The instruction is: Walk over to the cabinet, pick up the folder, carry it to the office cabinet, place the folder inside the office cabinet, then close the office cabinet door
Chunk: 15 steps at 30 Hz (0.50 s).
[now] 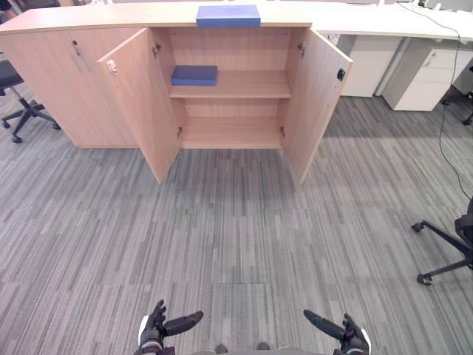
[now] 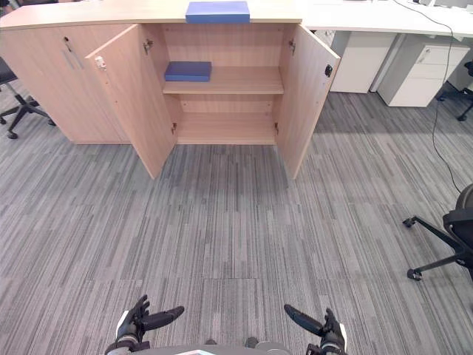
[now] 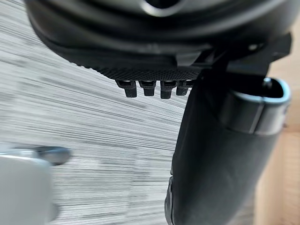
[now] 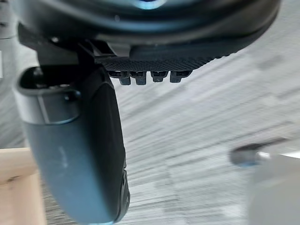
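Clearly the walk comes first: I judge the robot should cross the carpet [image 1: 236,222] toward the open cabinet [image 1: 133,16] and stop square to it, near enough to reach the blue folder [image 1: 228,15] lying on its top, without clipping either door [image 1: 144,103]. The left hand [image 1: 159,325] and right hand [image 1: 344,334] hang low, fingers straight, thumbs apart, holding nothing — a darker folder [image 1: 194,75] lies on the shelf [image 1: 251,85] inside.

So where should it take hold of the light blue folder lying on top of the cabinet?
Probably its front long edge, approached from the front: the folder lies flat at the front lip of the cabinet top, that edge facing the robot.
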{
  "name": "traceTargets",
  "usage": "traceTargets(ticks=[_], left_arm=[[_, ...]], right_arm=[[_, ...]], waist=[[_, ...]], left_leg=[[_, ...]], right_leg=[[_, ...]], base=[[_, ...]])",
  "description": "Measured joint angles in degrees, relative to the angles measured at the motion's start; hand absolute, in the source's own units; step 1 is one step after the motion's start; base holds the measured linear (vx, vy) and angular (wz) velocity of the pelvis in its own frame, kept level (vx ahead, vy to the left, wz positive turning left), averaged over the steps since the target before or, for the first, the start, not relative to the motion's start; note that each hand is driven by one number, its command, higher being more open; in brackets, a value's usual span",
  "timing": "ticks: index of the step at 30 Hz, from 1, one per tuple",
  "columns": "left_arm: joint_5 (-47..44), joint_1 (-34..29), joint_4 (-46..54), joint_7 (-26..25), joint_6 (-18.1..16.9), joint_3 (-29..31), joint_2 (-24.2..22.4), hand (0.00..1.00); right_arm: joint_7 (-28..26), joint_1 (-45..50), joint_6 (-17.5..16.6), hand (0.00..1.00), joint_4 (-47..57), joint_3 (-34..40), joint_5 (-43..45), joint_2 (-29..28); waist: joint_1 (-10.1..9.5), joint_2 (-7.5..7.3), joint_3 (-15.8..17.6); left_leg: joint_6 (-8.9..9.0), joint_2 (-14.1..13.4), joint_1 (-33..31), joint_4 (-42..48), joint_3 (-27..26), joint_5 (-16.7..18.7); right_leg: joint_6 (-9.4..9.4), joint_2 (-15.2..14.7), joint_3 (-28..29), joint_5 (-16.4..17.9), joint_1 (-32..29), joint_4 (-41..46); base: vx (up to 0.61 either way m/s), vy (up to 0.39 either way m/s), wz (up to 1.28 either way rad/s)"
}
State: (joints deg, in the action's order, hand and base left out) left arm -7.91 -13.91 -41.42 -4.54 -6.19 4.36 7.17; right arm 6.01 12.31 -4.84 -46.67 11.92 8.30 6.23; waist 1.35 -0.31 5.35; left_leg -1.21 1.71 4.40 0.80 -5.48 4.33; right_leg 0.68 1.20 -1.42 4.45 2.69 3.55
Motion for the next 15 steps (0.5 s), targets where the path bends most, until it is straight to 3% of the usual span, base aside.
traceTargets(ticks=[12,15], left_arm=[[1.1,-1.5,5.6,0.8,-1.2,0.8,0.6,1.0],[1.1,-1.6,7.0,0.7,-1.1,0.9,0.2,1.0]], right_arm=[[-1.7,-0.7,-0.4,1.0,2.7,0.0,-6.4,0.7],[-1.7,-1.5,-0.3,1.0,2.7,-0.2,-6.4,1.9]], waist=[[0.96,0.55,1.8],[0.96,1.11,3.1]], left_leg=[[1.29,0.3,1.6,-0.6,-1.7,0.9],[1.3,-0.1,-0.4,3.5,-2.8,3.5]], right_leg=[[-0.58,-0.4,1.0,-0.4,1.7,-1.9],[-0.61,-0.4,1.7,-0.3,1.4,-1.9]], base=[[0.05,0.013,-0.05],[-0.01,-0.012,-0.13]])
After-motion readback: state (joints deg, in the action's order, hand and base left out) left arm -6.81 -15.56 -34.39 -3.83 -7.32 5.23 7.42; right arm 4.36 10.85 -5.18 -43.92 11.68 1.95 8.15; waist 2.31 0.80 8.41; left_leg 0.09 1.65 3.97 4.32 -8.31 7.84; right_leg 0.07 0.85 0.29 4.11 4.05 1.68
